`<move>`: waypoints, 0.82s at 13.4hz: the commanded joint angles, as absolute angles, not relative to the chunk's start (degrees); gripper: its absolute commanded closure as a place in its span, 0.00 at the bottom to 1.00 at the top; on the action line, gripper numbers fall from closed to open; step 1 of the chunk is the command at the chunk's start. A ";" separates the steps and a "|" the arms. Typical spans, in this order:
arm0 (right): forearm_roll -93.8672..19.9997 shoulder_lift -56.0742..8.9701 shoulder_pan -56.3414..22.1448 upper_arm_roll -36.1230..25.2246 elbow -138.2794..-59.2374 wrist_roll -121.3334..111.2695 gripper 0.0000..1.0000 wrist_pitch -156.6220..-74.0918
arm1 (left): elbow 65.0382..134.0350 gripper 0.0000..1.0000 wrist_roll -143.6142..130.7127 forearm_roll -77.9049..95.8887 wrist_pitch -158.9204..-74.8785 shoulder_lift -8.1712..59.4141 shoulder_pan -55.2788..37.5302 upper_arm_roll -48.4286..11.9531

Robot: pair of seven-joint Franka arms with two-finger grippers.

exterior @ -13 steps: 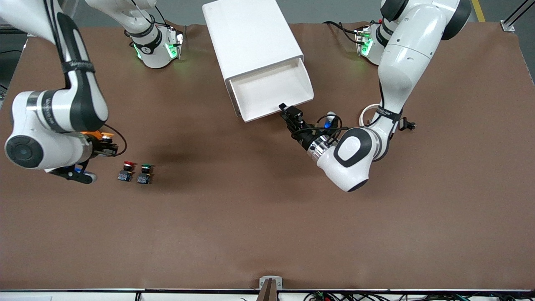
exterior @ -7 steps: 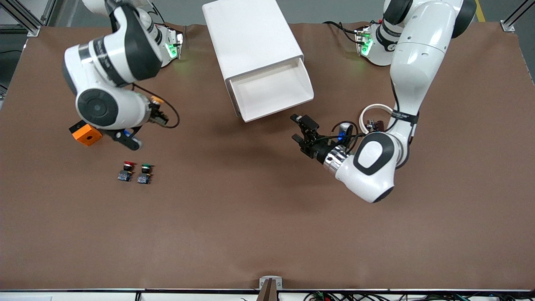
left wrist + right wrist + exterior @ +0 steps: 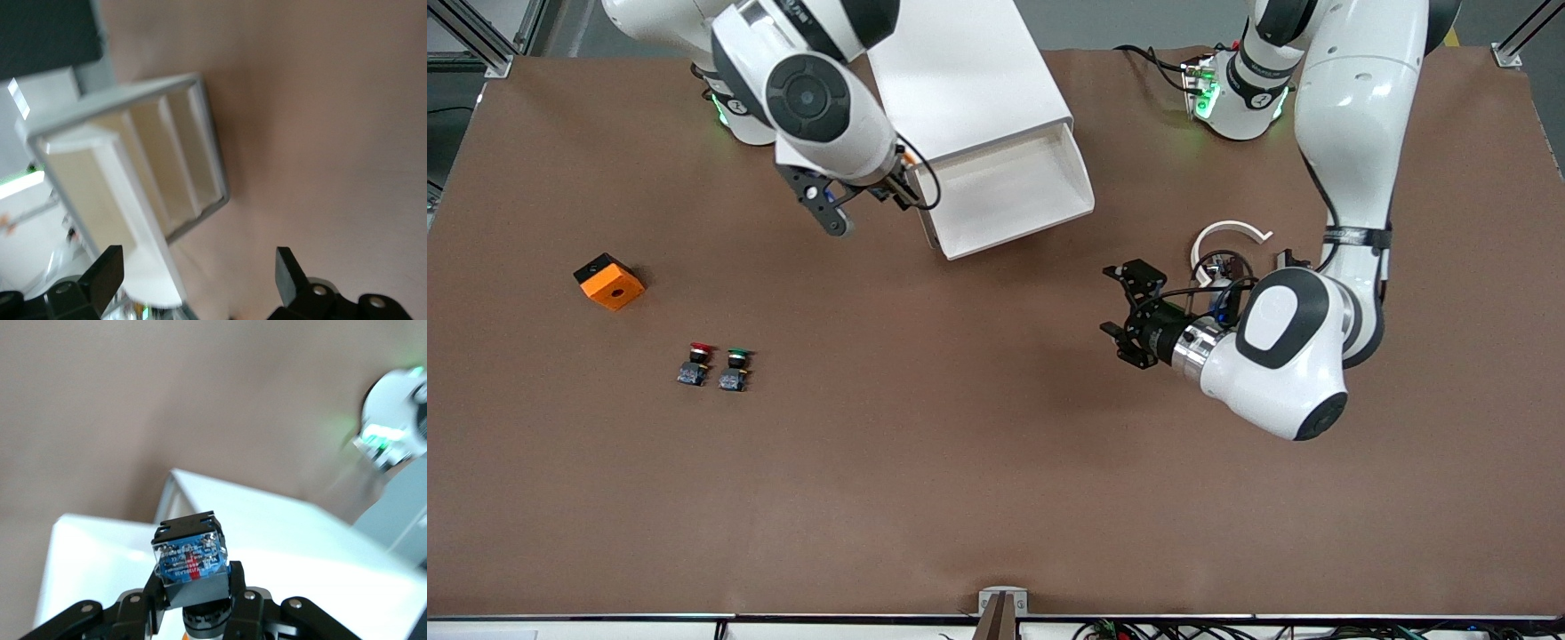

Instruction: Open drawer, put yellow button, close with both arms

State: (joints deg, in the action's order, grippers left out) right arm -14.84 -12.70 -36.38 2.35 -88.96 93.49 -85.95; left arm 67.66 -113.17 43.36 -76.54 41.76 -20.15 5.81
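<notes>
Right gripper [image 3: 193, 600] pinches the yellow button [image 3: 190, 563], blue-black body outward, over the edge of the open drawer [image 3: 1009, 191] at the right arm's end of the white cabinet [image 3: 960, 71]. Left gripper [image 3: 1125, 316] spread wide, empty, over bare table, arm bent low. Orange block [image 3: 609, 282], red-capped button [image 3: 694, 363] and green-capped button [image 3: 734, 369] lie toward the right arm's end. Button label unreadable.

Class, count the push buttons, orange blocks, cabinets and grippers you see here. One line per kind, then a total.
Push buttons: 3 (red-capped button, green-capped button, yellow button held in the right gripper over the drawer edge)
Orange blocks: 1 (orange block)
Cabinets: 1 (cabinet, top drawer open)
Grippers: 2 (left gripper open, over the table)
Total: 7
</notes>
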 commanded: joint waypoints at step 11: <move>-16.44 -21.88 -47.28 1.41 -86.66 116.54 0.84 -103.62 | 69.17 0.00 -58.77 15.84 -84.11 32.61 -21.09 10.20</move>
State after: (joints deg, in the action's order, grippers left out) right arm -15.65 -20.51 -45.22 2.24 -88.64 114.93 -103.95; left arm 67.56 -67.12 19.31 -83.05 34.51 -20.55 10.38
